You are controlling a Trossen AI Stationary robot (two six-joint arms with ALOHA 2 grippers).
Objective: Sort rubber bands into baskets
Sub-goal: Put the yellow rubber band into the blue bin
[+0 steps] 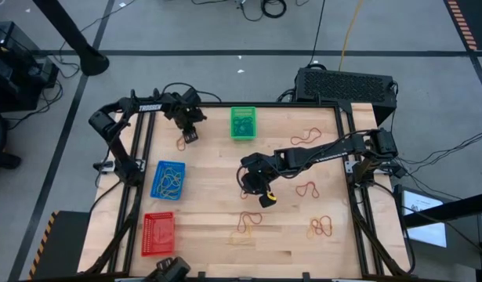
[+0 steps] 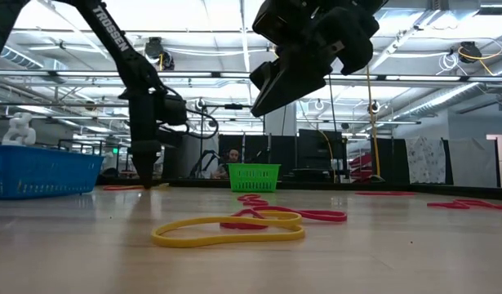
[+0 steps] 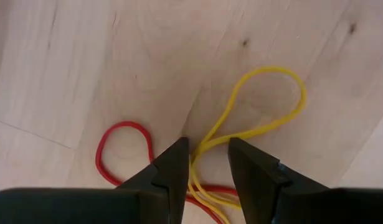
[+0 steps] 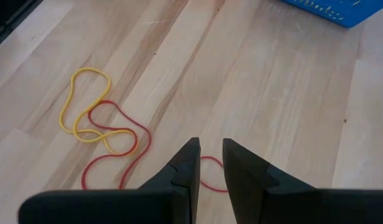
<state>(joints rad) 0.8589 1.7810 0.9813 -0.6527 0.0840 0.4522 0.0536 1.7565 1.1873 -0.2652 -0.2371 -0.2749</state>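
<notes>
My left gripper (image 3: 205, 163) is right down on the table (image 1: 288, 235) near its far left corner, with a yellow band (image 3: 266, 106) running up between the fingertips and a red band (image 3: 119, 146) looped just beside the left finger; the fingers stand a little apart with the yellow strand in the gap, and I can't tell if they're actually pinching it or just straddling it. My right gripper (image 4: 207, 158) hangs above the middle of the table, well clear of the wood, fingers a narrow slot apart and nothing between them. Below it in its wrist view there's a tangled yellow and red pair (image 4: 104, 134), and part of a red loop (image 4: 211, 174) shows in the gap between the fingers. More bands lie scattered over the right half (image 1: 307, 189). The green basket (image 1: 243, 123) sits at the far edge, the blue one (image 1: 168, 179) at the left with yellow bands in it, the red one (image 1: 158, 233) in the near left corner. Only writing I can read is TROSSEN (image 1: 150, 108) on the left arm, also showing in the low view.
</notes>
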